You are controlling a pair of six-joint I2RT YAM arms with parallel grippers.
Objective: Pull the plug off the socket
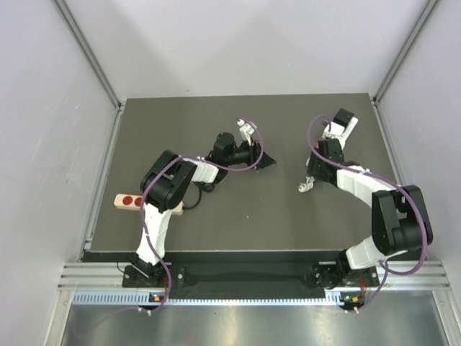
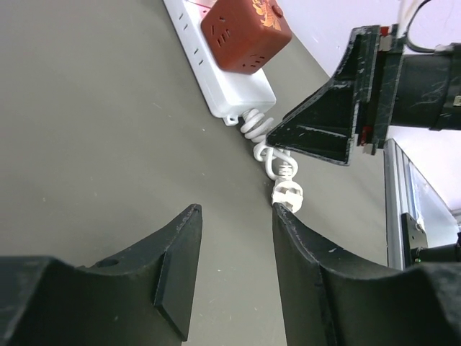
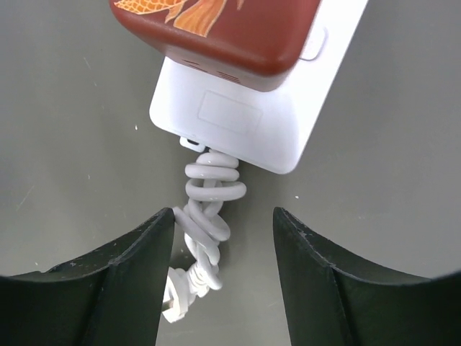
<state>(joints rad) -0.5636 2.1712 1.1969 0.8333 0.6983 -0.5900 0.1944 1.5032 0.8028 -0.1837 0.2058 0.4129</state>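
1. The socket (image 3: pixel 241 119) is lying flat on the dark table (image 3: pixel 65 108), with its white cord (image 3: pixel 210 189) coiling away from one end.
2. The plug (image 3: pixel 216 29), a red-brown cube with an orange pattern, is sitting on top of the socket near that cord end.
3. The right gripper (image 3: pixel 223 214) is standing just off the socket's cord end. Its jaws are standing apart with the cord lying between them, and they are clamping nothing.
4. The left gripper (image 2: pixel 236 210) is pointing toward the socket from beyond the cord's free end. Its jaws are parted moderately and are holding nothing.

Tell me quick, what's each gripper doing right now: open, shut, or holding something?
Left gripper: open, nothing between its fingers.
Right gripper: open, one finger on each side of the coiled white power-strip cord, not clamping it.
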